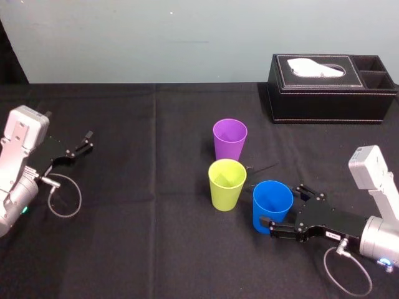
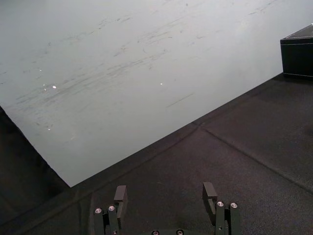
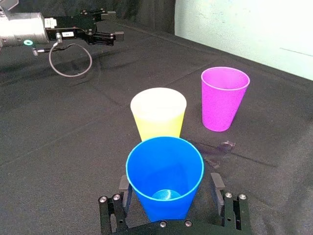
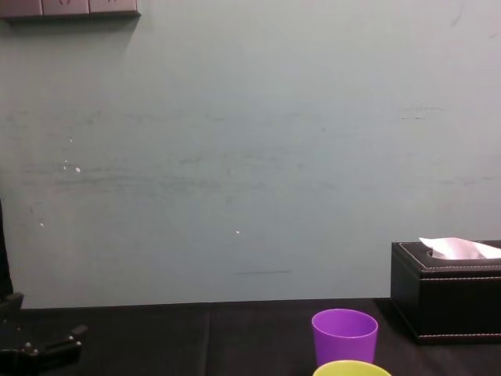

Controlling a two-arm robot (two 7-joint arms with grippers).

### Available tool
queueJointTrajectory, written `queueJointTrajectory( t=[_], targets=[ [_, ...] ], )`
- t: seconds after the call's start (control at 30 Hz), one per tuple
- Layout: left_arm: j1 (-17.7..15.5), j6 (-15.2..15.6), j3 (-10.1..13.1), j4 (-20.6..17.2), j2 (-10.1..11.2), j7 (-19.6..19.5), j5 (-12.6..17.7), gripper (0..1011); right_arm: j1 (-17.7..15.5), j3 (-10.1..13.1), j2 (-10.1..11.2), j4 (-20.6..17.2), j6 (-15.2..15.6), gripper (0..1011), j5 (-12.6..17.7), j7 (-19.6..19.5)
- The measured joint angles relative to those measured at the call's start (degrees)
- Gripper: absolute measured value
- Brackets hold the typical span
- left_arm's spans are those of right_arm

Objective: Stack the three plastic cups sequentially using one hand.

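We see the right gripper (image 3: 169, 193) spread around the blue cup (image 1: 272, 208) at four o'clock of the yellow-green cup (image 1: 225, 185), seemingly not yet pinching, poised to lift it, while the left gripper (image 1: 86, 142) idles unclenched at nine o'clock.

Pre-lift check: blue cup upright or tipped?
Upright. The blue cup stands on its base on the black cloth, mouth open upward, between the open fingers of the right gripper; the left gripper sits parked far left.

On the table (image 1: 137, 218), the far cup (image 1: 230, 138) is standing just behind the middle cup (image 1: 227, 184). The near cup (image 1: 272, 202) is standing beside it, front right, between the jaws of the right gripper (image 3: 168, 188). The tissue box (image 1: 330, 87) is sitting rear right; the left gripper (image 1: 87, 142) is resting far left.
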Motion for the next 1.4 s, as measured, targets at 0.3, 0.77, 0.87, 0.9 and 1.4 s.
queueJointTrajectory(
  t=[0.3,0.77,0.87,0.9,1.4],
  targets=[
    [0.00,0.00,0.00,0.00,0.00,0.00,0.00,1011,0.19,-0.17,-0.08,0.15,0.14,1002,0.08,0.16],
    [0.00,0.00,0.00,0.00,0.00,0.00,0.00,1011,0.08,-0.07,-0.01,0.06,0.04,827,0.10,0.12],
    [0.00,0.00,0.00,0.00,0.00,0.00,0.00,1011,0.07,-0.06,0.00,0.04,0.02,755,0.10,0.12],
    [0.00,0.00,0.00,0.00,0.00,0.00,0.00,1011,0.06,-0.05,0.01,0.04,0.02,749,0.10,0.12],
    [0.00,0.00,0.00,0.00,0.00,0.00,0.00,1012,-0.85,2.34,0.74,-2.66,-1.46,713,-0.45,-2.11]
  ],
)
